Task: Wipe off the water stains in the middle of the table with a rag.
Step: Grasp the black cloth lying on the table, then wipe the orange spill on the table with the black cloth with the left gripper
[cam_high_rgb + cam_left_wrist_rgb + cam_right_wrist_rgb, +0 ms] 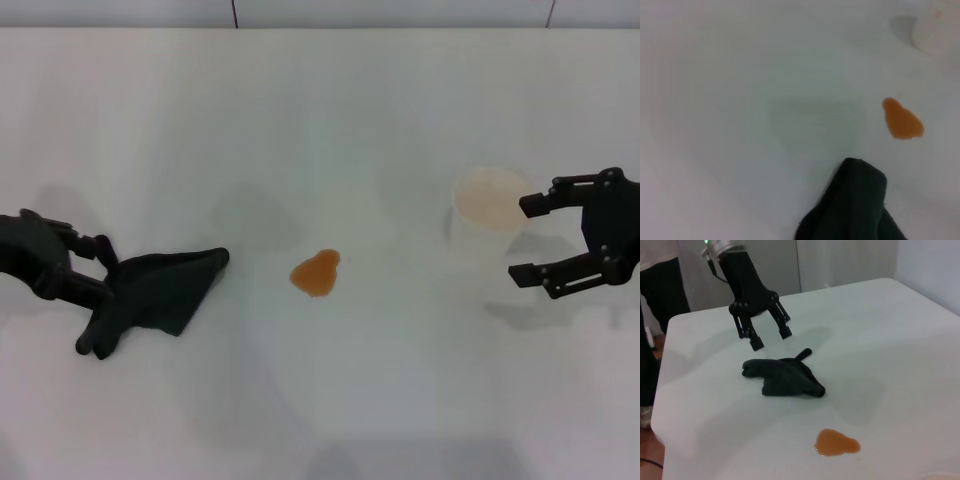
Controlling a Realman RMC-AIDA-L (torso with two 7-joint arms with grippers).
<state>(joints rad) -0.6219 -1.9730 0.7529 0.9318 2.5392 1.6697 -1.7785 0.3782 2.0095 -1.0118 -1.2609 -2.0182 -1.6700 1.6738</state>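
From the head view, you see the table (330,400) with the water stains (316,273) as one small orange blot near its middle. The rag (165,290) lies crumpled to the left of the blot, apart from it. Your left gripper (102,298) sits at the rag's left edge, and from here you cannot tell whether it touches the cloth. Your right gripper (528,238) is at the far right with its fingers spread, just beside a white paper cup (487,215).

In the left wrist view, you get a dark corner of the rag (852,205), the blot (902,120) a little way off it, and the cup's (935,27) edge farther away.

The right wrist view settles it for you: the left gripper (767,335) hangs above the rag (784,377), fingers spread, released and grasping nothing. The blot (836,442) lies on the table (890,340) near the rag, not touching it.
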